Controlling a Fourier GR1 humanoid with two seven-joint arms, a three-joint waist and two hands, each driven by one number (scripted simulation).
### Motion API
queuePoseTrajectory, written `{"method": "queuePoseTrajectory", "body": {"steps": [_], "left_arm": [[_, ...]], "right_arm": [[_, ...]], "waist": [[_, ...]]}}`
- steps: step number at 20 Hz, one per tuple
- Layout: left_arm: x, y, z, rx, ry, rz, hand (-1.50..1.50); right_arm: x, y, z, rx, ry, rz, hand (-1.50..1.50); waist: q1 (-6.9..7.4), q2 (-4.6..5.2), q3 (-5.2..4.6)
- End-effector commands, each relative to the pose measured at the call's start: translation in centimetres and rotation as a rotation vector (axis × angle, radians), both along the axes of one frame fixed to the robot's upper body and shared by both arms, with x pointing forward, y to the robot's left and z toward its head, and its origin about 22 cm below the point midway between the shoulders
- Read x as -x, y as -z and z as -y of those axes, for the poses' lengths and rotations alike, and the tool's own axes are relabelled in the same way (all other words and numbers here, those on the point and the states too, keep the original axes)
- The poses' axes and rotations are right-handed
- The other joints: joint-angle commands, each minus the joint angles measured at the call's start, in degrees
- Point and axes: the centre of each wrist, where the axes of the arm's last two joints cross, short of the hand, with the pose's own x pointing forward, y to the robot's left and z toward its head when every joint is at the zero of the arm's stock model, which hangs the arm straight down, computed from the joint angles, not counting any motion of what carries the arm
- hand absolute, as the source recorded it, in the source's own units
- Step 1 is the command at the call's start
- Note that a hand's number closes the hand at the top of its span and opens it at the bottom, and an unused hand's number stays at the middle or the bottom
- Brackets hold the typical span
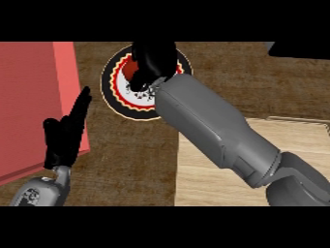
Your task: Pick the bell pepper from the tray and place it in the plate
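One camera only, up at the robot's head, looking steeply down and close on the bench (131, 160); both forearms enter from the frame's lower edge.

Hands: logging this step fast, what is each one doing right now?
Left hand: open, fingers straight, holding nothing, at the view's lower left.
Right hand: over the plate, fingers curled; a bit of red shows, but what it holds cannot be told.

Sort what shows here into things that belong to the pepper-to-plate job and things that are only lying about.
Belongs to the job:
- plate, patterned, at the counter's far side
- tray, pale wood, at the right
- right hand, curled above the plate; something red shows beside it, perhaps the pepper
Lying about:
- red block at the left
- left hand, resting open beside it
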Motion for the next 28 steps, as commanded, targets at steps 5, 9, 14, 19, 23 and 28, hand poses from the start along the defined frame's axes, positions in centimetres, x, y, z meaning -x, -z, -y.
{"method": "queuePoseTrajectory", "body": {"steps": [5,9,14,19,23,28], "left_arm": [[1.3,3.1,-0.2,0.001,-0.006,-0.134,0.0],[0.3,2.6,0.6,-0.02,-0.001,-0.132,0.0],[-0.1,3.0,0.7,0.002,-0.019,-0.123,0.0],[0.7,2.5,-1.3,-0.021,-0.045,-0.139,0.0],[1.0,2.8,-1.0,-0.02,-0.053,-0.11,0.0],[1.7,3.9,-1.7,0.001,-0.057,-0.141,0.0]], "right_arm": [[-1.9,2.1,2.4,0.0,-0.035,-0.254,1.5],[-2.7,3.0,3.5,0.057,-0.049,-0.412,-1.5],[-2.5,5.3,4.6,0.02,-0.21,-0.397,-1.5],[-2.8,3.4,4.7,-0.332,-0.324,-0.244,-1.5],[-3.2,2.8,5.8,-0.627,-0.293,-0.183,-1.5],[-3.6,4.7,7.8,-0.789,-0.339,-0.233,-1.5]], "waist": [[1.36,0.95,-0.73],[0.95,1.04,-0.71],[-0.46,0.89,-0.66],[-0.8,0.75,-0.47],[-0.76,0.7,-0.52],[-1.91,0.32,-0.6]]}}
